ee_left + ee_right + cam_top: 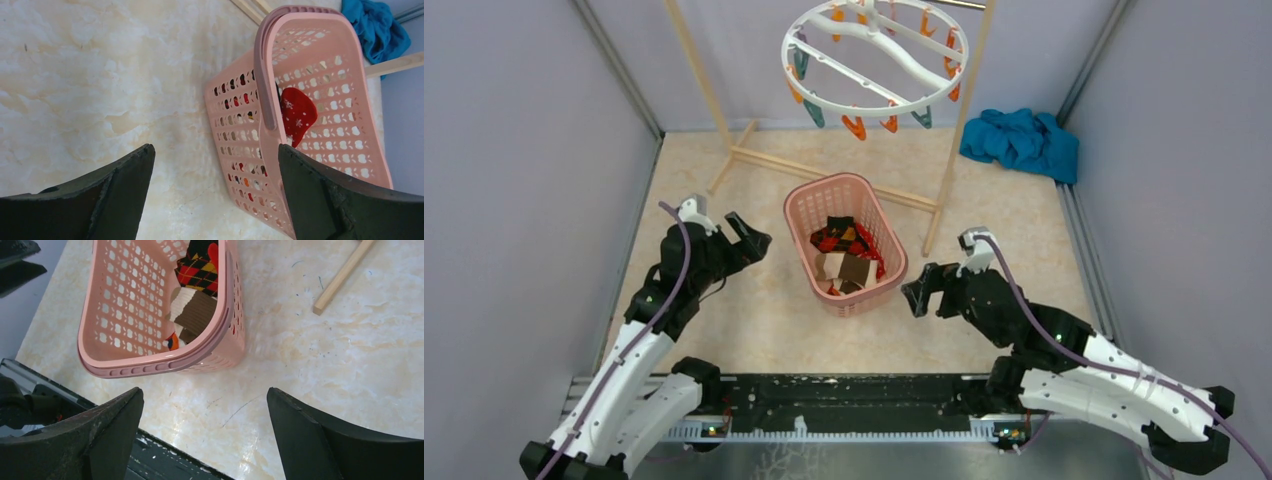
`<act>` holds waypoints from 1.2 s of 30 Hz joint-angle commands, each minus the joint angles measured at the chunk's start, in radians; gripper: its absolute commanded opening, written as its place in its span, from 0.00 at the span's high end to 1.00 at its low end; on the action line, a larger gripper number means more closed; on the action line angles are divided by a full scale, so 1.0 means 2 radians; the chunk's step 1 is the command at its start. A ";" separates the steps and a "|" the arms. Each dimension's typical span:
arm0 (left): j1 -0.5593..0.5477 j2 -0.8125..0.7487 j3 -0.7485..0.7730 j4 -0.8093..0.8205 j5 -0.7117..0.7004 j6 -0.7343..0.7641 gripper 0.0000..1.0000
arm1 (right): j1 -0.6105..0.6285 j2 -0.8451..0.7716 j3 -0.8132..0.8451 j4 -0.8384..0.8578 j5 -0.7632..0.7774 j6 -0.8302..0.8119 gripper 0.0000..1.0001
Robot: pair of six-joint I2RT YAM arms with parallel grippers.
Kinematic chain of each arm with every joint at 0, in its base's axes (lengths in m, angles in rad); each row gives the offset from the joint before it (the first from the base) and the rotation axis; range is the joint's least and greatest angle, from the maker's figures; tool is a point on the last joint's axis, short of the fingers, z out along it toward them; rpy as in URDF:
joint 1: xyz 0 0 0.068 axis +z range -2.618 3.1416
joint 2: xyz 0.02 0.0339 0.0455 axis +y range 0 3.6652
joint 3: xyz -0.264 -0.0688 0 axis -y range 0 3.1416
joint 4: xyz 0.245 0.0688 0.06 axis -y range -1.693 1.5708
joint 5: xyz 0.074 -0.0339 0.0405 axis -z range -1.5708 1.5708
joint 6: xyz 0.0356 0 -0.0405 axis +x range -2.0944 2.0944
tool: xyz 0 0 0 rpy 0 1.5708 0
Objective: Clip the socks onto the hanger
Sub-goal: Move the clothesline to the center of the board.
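Note:
Several socks lie in a pink basket mid-table: a red and black patterned sock, a brown one and a beige one. The red sock also shows in the left wrist view. The white round hanger with orange and teal clips hangs at the top centre. My left gripper is open and empty, left of the basket. My right gripper is open and empty, right of the basket's near end. Both sit above the table.
A pale wooden rack frame with a foot bar stands behind the basket. A teal-blue cloth lies at the back right. Grey walls close in both sides. A black rail runs along the near edge.

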 commanded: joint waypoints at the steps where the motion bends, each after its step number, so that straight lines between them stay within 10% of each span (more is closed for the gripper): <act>1: -0.002 -0.006 -0.011 -0.008 -0.008 0.011 0.02 | 0.000 -0.009 0.018 0.009 0.047 0.008 0.07; 9: -0.002 -0.006 -0.010 -0.001 -0.011 0.021 0.02 | -0.036 0.053 0.041 0.005 0.036 0.003 0.08; 21: -0.002 -0.005 -0.011 -0.007 -0.026 0.026 0.02 | -0.370 0.154 0.087 0.042 -0.188 -0.061 0.20; 36: -0.002 -0.018 -0.002 -0.032 -0.051 0.029 0.02 | -0.329 0.441 0.134 0.152 -0.189 -0.076 0.29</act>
